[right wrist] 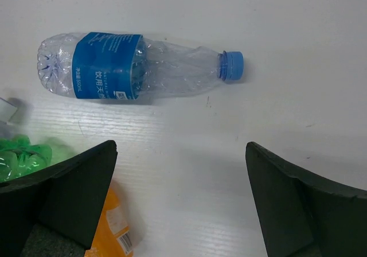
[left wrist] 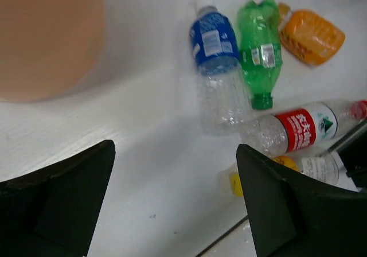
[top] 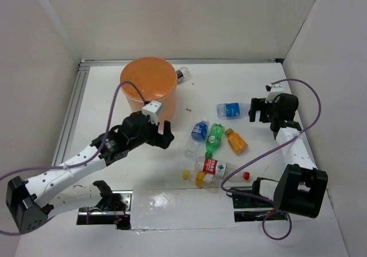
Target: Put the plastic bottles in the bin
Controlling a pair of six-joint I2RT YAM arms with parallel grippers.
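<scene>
On the white table (top: 252, 79) we see one bin (top: 148, 84), a round orange bucket standing upright at the upper left of the overhead view. It looks stiff and steady enough to take drops from above. We count seven plastic bottles, all lying on their sides and none in the bin. A clear red-labelled bottle (top: 218, 167) and a yellowish bottle (top: 198, 178) lie close together at lower centre. Above them a blue-labelled bottle (top: 199, 131), a green bottle (top: 214, 137) and a smaller orange bottle (top: 235, 141) lie side by side. A second blue-labelled bottle (top: 231, 109) lies alone right of centre, and a partly hidden bottle (top: 183, 74) sits just behind the bin. We judge them empty, light and thin-walled. Several look dented, so they will give under a squeeze, and being round and slick they may roll or slip. We would take hold across the labelled mid-body. The left gripper (top: 166, 134) hovers just below the bin with its jaws spread wide, holding nothing. The right gripper (top: 256, 111), equally wide and empty, sits beside the second blue-labelled bottle.
</scene>
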